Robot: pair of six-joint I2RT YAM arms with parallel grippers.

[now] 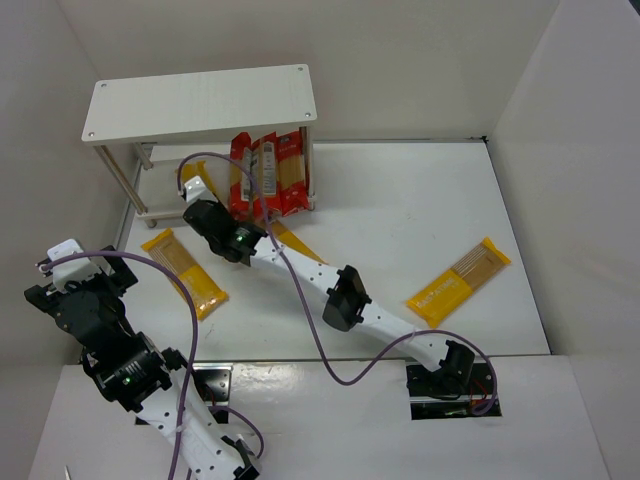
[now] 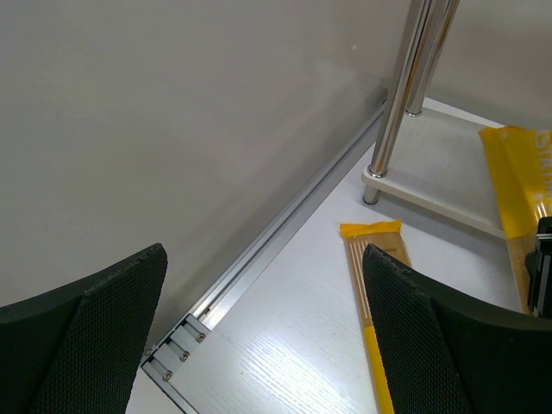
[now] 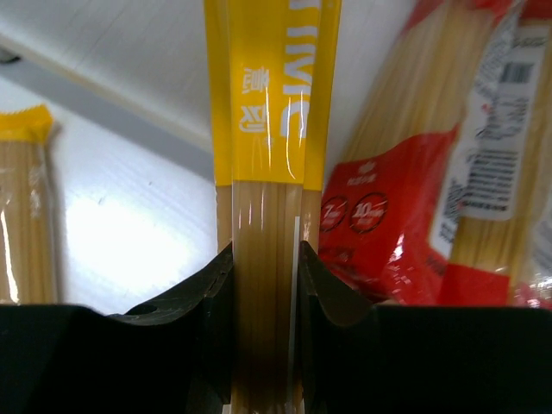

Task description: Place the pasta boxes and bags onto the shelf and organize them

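The jaws of my right gripper (image 3: 266, 276) are clamped on a yellow spaghetti pack (image 3: 267, 129). They pinch its clear part, where the tan strands show, and the printed yellow end runs straight up and away from the wrist camera. The jaws of my left gripper (image 2: 263, 259) stand wide apart with nothing between them, above the table (image 2: 285, 345) close to the left wall. In the overhead view, the right arm reaches diagonally across the table to the shelf (image 1: 200, 100), a white two-tier unit in the far left corner with small holes at the corners of its top board. The held pack is at the front of the shelf, just left of the red-edged bags (image 1: 265, 175), and a short yellow stretch of it pokes out behind the wrist. The red-edged bags sit side by side at the shelf's right end, partly under the top board. I cannot tell whether they rest on the lower tier (image 2: 431, 181) or lean against it. A second yellow pack (image 1: 185, 270) lies flat on the table in front of the shelf, between the two arms, with one end near the shelf's foot. A third yellow pack (image 1: 460, 280) lies flat on the right side of the table, well apart from the shelf.
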